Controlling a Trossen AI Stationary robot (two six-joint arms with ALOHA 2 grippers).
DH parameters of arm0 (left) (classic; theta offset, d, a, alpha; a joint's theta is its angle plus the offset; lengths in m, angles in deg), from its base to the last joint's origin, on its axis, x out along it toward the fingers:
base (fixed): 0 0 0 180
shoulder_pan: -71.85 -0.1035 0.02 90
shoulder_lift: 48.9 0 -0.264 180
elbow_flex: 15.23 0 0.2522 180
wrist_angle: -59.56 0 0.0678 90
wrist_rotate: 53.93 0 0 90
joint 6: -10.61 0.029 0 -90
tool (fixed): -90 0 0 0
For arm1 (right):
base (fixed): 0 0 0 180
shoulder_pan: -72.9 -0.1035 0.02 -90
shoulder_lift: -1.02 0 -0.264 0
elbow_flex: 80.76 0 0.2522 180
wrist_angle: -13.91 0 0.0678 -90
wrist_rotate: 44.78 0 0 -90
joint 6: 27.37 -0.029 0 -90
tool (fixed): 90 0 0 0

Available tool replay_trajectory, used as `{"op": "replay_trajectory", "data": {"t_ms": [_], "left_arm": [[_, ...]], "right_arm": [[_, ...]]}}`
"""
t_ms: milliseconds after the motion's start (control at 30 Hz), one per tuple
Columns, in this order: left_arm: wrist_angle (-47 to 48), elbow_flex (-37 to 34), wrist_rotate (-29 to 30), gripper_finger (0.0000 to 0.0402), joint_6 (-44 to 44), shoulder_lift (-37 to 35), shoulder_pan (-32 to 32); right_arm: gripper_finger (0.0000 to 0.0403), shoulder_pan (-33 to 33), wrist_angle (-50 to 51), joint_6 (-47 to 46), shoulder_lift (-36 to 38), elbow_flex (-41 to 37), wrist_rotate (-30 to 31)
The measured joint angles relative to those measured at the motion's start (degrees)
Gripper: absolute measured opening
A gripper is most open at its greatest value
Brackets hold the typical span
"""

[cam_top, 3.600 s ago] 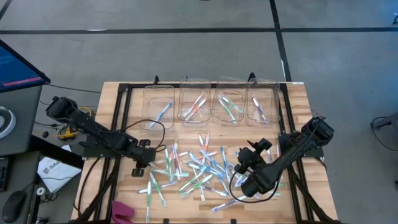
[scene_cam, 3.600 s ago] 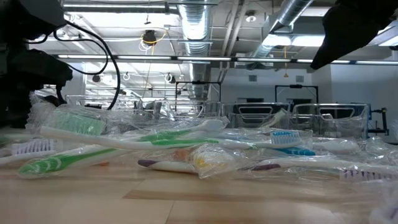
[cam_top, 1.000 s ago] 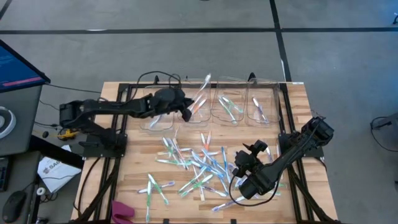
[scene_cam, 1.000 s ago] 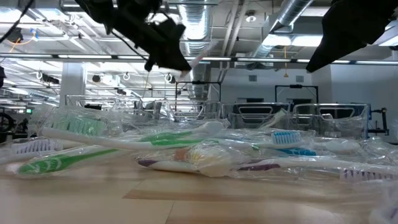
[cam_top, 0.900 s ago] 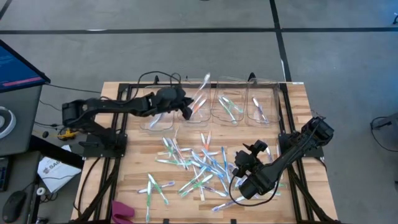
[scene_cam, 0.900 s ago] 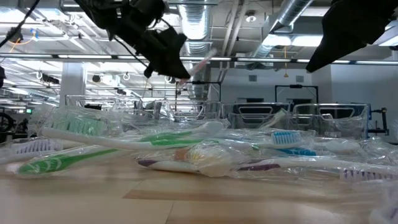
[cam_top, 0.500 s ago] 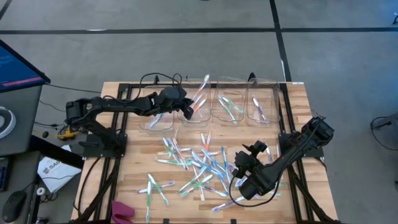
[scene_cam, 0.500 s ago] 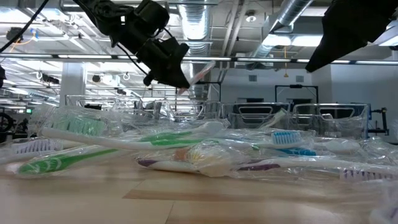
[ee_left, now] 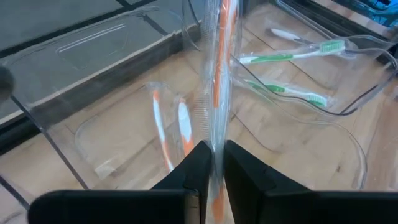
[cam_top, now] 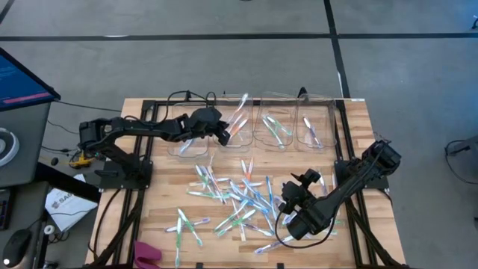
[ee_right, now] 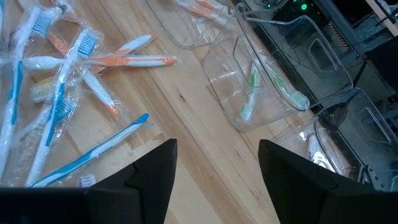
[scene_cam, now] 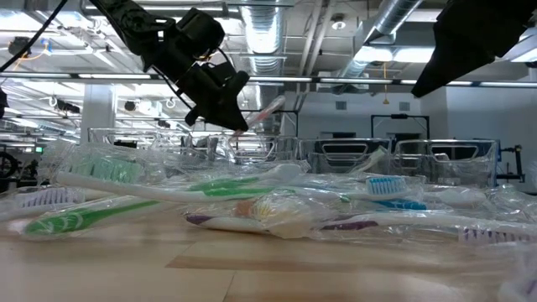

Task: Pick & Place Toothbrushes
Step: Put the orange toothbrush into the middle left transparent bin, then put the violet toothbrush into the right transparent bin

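Note:
My left gripper (cam_top: 223,135) hangs over the second clear bin (cam_top: 233,142) from the left and is shut on an orange toothbrush (cam_top: 239,113) in a clear wrapper. That bin holds two orange toothbrushes (ee_left: 168,127). A loose pile of wrapped toothbrushes (cam_top: 239,198) lies in the middle of the wooden table. My right gripper (cam_top: 297,188) hovers open above the pile's right side, with nothing between its fingers (ee_right: 149,168). My left gripper pinches the wrapped orange toothbrush near one end (ee_left: 216,134) between its two fingers (ee_left: 196,165). The fingers slant down toward the right, and the toothbrush slopes up from their tips at an angle to their line. It hangs clear of the bin, its free end (scene_cam: 267,106) tilted up.
Four clear bins stand in a row along the far edge: a blue brush in the first (cam_top: 190,128), green brushes in the third (cam_top: 276,127), more in the fourth (cam_top: 314,127). A black frame (cam_top: 149,149) borders the table. A pink item (cam_top: 147,254) lies at the near left.
My left gripper has risen from the pile and moved across to the second bin with the orange toothbrush between its fingers; the brush's free end is tilted up. My right gripper has kept still.

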Motion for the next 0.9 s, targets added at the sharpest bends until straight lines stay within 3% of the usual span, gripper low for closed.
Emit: {"op": "replay_trajectory", "data": {"t_ms": [233, 633, 900], "left_arm": [[0.1, 0.0, 0.0, 0.0049, 0.1, 0.0, 0.0], [0.0, 0.0, 0.0, 0.0141, 0.1, 0.0, 0.0], [0.0, 0.0, 0.0, 0.0163, 0.2, 0.0, 0.0]], "right_arm": [[0.0221, 0.0, 0.0, 0.1, 0.0, 0.0, 0.0], [0.0221, 0.0, 0.0, 0.1, 0.0, 0.0, 0.0], [0.0221, 0.0, 1.1, 0.1, 0.0, 0.0, 0.0]]}}
